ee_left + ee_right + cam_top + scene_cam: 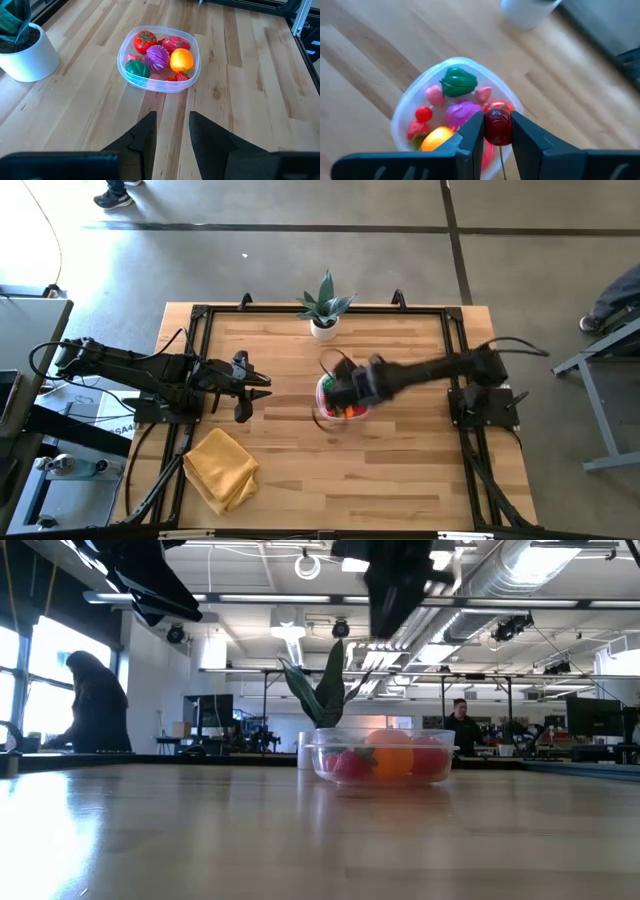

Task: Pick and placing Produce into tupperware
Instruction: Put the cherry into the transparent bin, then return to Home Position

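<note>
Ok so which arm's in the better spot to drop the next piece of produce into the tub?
The right. Its gripper is shut on a dark red piece directly above the tupperware. The left gripper is open, empty, and off to the tub's side.
</note>
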